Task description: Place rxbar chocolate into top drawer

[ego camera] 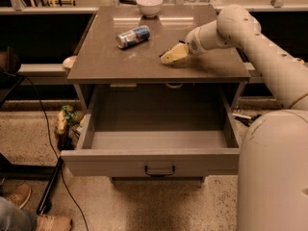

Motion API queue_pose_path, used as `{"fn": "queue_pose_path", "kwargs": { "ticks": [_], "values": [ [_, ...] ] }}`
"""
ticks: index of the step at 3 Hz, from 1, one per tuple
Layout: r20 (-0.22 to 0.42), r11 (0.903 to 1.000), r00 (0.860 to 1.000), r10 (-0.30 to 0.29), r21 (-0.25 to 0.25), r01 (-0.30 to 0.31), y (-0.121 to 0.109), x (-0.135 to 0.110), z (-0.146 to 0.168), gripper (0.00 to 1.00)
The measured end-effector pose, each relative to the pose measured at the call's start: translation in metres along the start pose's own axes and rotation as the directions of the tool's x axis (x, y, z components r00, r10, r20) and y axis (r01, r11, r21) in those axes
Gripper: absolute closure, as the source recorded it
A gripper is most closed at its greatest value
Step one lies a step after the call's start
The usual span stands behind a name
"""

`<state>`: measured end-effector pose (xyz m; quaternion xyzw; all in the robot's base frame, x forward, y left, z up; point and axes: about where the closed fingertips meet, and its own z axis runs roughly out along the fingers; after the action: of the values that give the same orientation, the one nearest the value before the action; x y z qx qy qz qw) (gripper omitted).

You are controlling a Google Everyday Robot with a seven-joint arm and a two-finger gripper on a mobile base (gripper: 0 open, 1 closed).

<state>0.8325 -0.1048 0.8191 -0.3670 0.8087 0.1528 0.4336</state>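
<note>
My gripper [172,55] is low over the tabletop [120,64], right of centre, with the arm reaching in from the right. The rxbar chocolate does not show clearly. Only a thin dark sliver lies at the gripper's left tip, and the rest is hidden under the gripper. I cannot tell whether the gripper holds it. The top drawer [110,161] is pulled wide open below the tabletop. Its grey inside looks empty, and its dark handle [160,170] sits at the centre of the front panel.
A blue-and-silver can [133,36] lies on its side on the tabletop, left of the gripper. A white bowl [149,5] stands at the back edge. The robot's body [274,172] fills the lower right. A cable and a person's shoes [33,215] are on the floor at the left.
</note>
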Motion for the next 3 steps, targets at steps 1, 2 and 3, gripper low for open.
{"fn": "queue_pose_path", "kwargs": {
  "ticks": [1,2,3],
  "values": [
    [-0.009,0.9994,0.999,0.034,0.005,-0.034,0.0091,0.0049,0.0061,0.19],
    [-0.008,0.9989,0.999,0.047,0.001,-0.047,0.0118,0.0060,0.0078,0.41],
    [-0.008,0.9989,0.999,0.047,0.001,-0.047,0.0118,0.0016,0.0041,0.64]
  ]
}}
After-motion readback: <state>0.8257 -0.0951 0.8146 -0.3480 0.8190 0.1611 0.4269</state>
